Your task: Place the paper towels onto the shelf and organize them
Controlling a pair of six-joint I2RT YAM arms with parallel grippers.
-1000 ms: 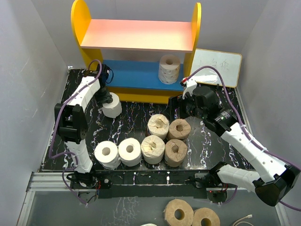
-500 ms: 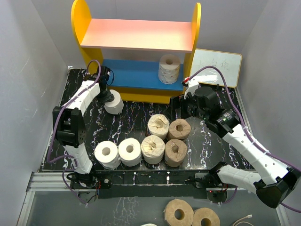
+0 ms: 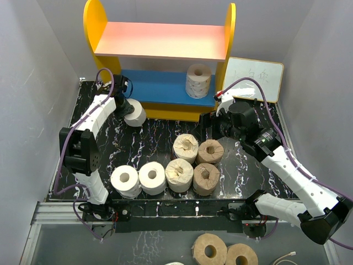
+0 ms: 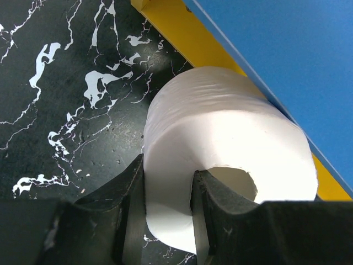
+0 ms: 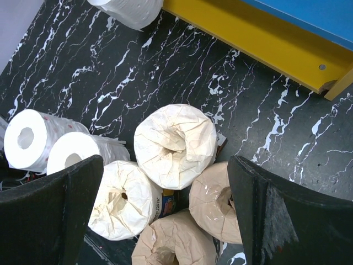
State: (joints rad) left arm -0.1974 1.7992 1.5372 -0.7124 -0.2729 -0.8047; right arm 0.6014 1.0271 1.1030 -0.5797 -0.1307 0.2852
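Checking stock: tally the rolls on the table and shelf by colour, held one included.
White rolls: 4, one on the shelf, one in the left gripper
Cream wrapped rolls: 2
Brown wrapped rolls: 2
Total: 8

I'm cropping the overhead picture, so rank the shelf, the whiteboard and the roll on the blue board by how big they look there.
Largest to smallest: shelf, whiteboard, roll.

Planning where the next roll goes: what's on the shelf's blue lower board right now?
One printed roll stands upright near the right end of the blue board. Its back strip is in view below the pink upper board.
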